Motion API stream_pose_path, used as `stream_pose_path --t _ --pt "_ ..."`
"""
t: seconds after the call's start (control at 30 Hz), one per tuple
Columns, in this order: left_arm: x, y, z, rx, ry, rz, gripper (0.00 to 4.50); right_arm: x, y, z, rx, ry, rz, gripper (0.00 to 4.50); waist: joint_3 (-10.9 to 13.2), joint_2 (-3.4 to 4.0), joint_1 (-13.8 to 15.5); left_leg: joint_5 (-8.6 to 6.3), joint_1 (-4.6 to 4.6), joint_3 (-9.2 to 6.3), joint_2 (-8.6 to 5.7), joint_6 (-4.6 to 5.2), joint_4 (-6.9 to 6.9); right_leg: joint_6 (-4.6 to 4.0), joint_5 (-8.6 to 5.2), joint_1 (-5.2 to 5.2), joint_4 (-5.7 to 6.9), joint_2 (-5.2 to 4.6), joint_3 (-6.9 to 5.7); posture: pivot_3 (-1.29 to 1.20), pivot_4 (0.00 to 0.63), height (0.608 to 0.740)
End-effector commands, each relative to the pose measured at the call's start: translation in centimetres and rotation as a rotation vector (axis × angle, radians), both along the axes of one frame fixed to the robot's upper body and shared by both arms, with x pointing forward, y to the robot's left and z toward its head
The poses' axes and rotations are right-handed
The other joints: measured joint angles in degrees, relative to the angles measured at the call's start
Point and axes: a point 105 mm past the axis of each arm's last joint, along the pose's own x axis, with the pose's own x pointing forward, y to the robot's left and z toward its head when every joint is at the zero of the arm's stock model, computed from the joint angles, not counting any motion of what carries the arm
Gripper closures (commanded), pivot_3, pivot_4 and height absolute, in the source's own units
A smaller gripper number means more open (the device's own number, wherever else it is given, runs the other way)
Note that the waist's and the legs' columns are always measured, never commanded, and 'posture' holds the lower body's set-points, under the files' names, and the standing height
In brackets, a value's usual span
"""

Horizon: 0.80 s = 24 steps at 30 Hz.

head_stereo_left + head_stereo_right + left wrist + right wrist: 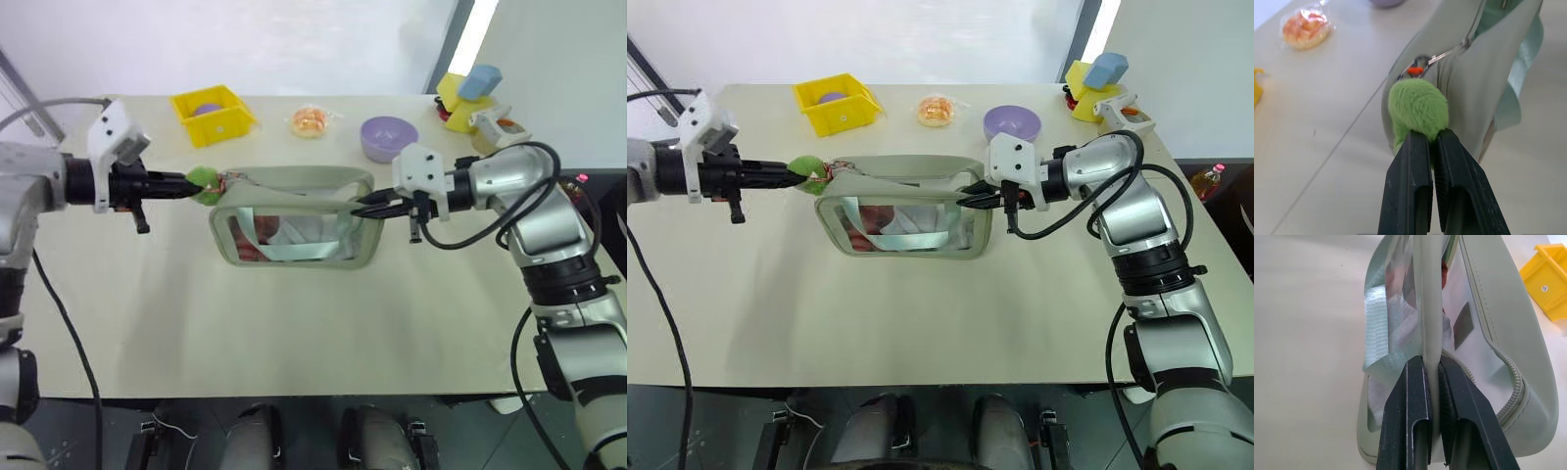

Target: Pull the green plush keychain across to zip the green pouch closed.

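The green pouch point(294, 227) is held up above the middle of the table, its clear window facing me. At its left top corner hangs the green plush keychain point(1418, 108) on a short silver chain. My left gripper point(186, 185) is shut on the keychain, pinching the fuzzy plush between both fingers. My right gripper point(364, 205) is shut on the pouch's right end, clamping the fabric edge point(1431, 333) beside the zipper track.
A yellow bin point(213, 114) sits at the back left, a round orange-filled packet point(312, 121) behind the pouch, a purple bowl point(389, 138) at the back right. Yellow and blue blocks point(468, 93) lie at the far right corner.
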Motion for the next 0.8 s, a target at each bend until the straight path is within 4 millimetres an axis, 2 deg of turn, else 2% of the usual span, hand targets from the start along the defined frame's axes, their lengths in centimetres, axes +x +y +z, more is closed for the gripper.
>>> stream_pose_path --t 0.03,0.17,0.4,0.5,0.6,0.63,0.8 --pt "-0.4 -1.6 2.6 -0.004 -0.076 -0.079 4.43 -0.2 0.2 1.0 0.003 -0.048 0.013 4.50 0.00 0.00 0.02 0.00 0.00 0.00 0.00 0.00 0.00 0.00 0.00 0.00 0.00 0.00 0.00 0.00 0.150 0.739" --pt "0.1 -3.7 2.1 0.042 -0.099 -0.147 4.43 -0.2 0.3 1.1 0.007 -0.051 0.013 4.50 0.00 0.00 0.06 0.00 0.01 -0.01 0.00 0.00 0.01 0.00 0.00 0.02 0.00 0.00 0.00 0.00 0.150 0.739" --pt "0.3 -5.1 0.2 0.110 -0.085 -0.214 4.43 -0.3 0.3 0.9 0.009 -0.047 0.005 4.50 0.00 0.00 0.06 0.00 0.00 -0.01 0.00 0.00 0.01 0.00 0.00 0.01 0.00 0.00 0.00 0.00 0.150 0.739" --pt "0.8 -4.8 0.9 0.108 -0.117 -0.188 3.44 -0.4 0.3 0.9 0.012 -0.046 0.002 4.50 0.00 0.00 0.06 0.00 0.01 -0.02 0.00 0.00 0.02 0.00 0.00 0.02 0.00 0.00 0.00 0.00 0.150 0.739" --pt "1.2 -3.8 2.0 0.130 -0.129 -0.137 1.97 -0.3 0.2 0.9 0.017 -0.042 -0.002 4.50 0.00 0.00 0.06 0.00 0.00 -0.02 0.00 0.00 0.02 0.00 0.00 0.02 0.00 0.00 0.00 0.00 0.150 0.739" --pt "0.8 -3.4 2.0 0.154 -0.120 -0.146 1.53 -0.3 0.1 0.9 0.017 -0.041 -0.002 4.50 0.00 0.00 0.02 0.00 0.00 -0.01 0.00 0.00 0.02 0.00 0.00 0.01 0.00 0.00 0.00 0.00 0.150 0.739" --pt "-1.2 -1.3 1.1 0.215 -0.038 -0.137 1.53 -0.2 0.2 0.9 0.020 -0.042 0.002 4.50 0.01 0.02 -0.23 0.00 0.00 0.01 0.01 0.00 -0.03 0.00 0.00 -0.06 0.01 0.00 0.01 0.00 0.150 0.739"
